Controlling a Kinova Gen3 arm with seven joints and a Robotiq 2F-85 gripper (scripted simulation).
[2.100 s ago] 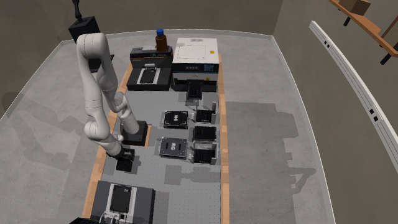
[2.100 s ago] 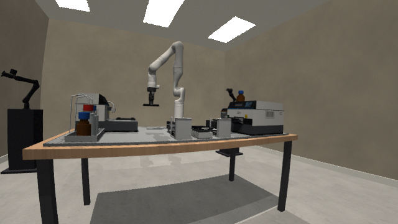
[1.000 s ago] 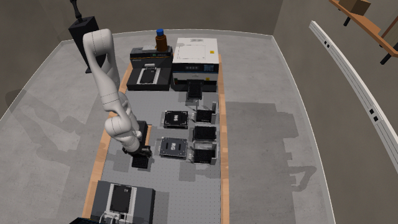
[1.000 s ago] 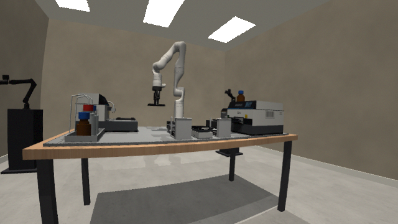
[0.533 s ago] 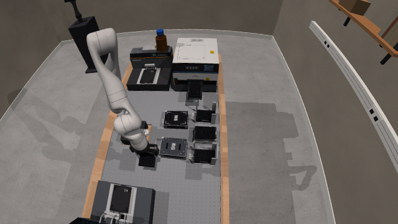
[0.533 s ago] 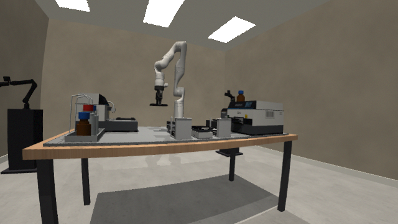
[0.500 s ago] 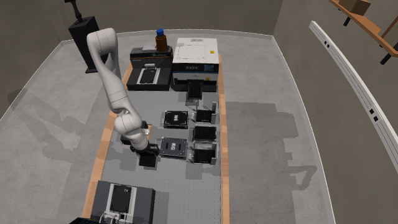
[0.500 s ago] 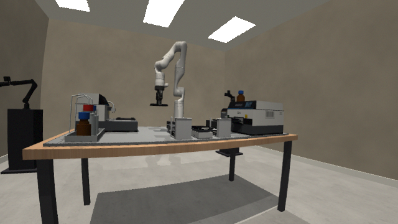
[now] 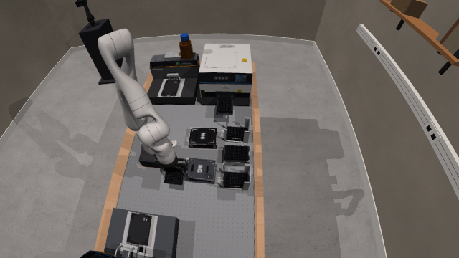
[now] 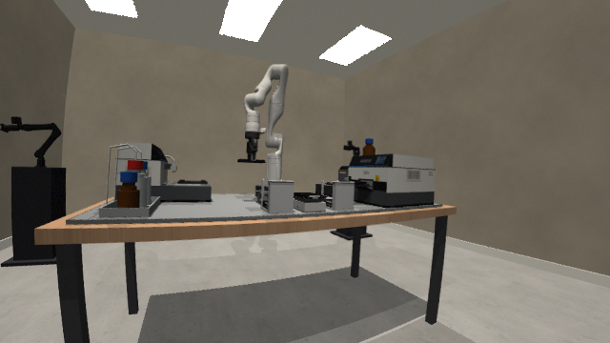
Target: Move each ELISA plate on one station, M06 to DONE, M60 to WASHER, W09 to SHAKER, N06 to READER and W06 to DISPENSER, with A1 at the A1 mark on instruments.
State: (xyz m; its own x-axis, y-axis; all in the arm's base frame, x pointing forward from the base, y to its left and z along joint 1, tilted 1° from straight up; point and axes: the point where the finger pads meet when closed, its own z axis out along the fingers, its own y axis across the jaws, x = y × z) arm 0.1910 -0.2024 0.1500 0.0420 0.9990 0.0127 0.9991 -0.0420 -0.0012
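Note:
My gripper (image 9: 174, 171) hangs high above the deck, just left of the regrip nest RG (image 9: 201, 169). It is shut on a black well plate (image 9: 173, 177), held flat under the fingers; I cannot read its label. In the side view the gripper (image 10: 251, 157) and the plate (image 10: 251, 161) are well above the table. Another plate sits on the tray of the white instrument (image 9: 224, 102) at the back. A dark plate lies between the two stack racks (image 9: 236, 153). The near instrument's nest (image 9: 140, 228) looks dark.
The recovery nest N6 (image 9: 202, 137) is behind RG. Two walled racks (image 9: 235, 133) (image 9: 234, 179) stand at the right edge. A dark instrument with a brown bottle (image 9: 173, 80) stands at the back left. Bottles (image 10: 129, 191) stand at the near end.

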